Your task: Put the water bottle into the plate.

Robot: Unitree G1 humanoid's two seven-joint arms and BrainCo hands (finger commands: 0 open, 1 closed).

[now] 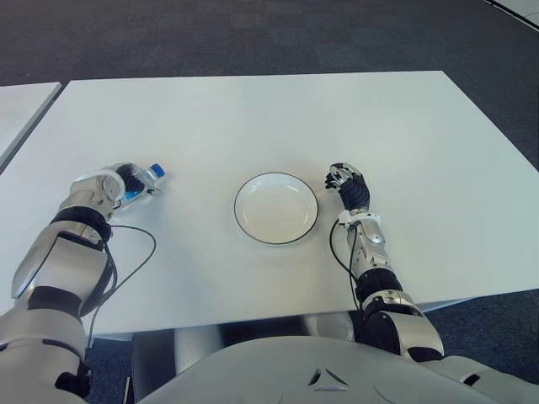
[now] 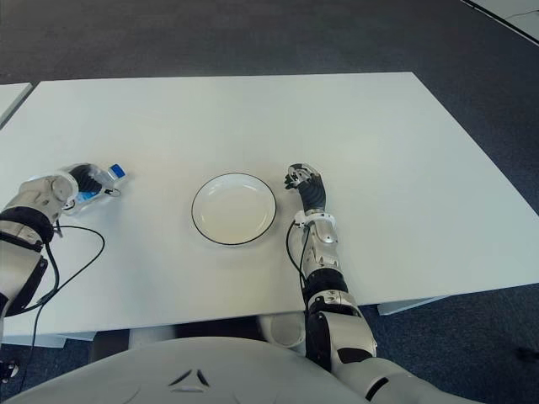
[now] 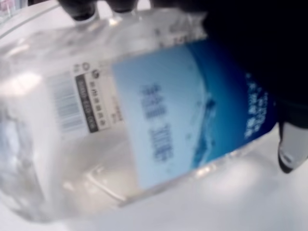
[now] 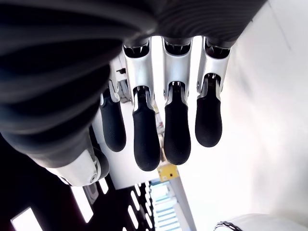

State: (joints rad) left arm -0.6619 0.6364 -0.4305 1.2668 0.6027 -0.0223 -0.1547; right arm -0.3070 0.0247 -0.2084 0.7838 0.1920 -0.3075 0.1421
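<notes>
A clear water bottle [image 1: 148,176] with a blue cap and blue label lies on its side at the left of the white table [image 1: 253,118]. My left hand [image 1: 128,187] is open at its body. In the left wrist view the bottle [image 3: 144,130] fills the frame, with dark fingertips [image 3: 82,8] over it and the thumb tip at one edge. The white plate [image 1: 276,210] with a dark rim sits empty at the table's middle, well to the right of the bottle. My right hand [image 1: 344,180] shows just right of the plate, fingers [image 4: 147,139] relaxed and holding nothing.
A black cable [image 1: 139,252] loops on the table beside my left forearm. A second white table [image 1: 21,109] stands at the far left across a narrow gap. Dark carpet [image 1: 253,34] surrounds the table.
</notes>
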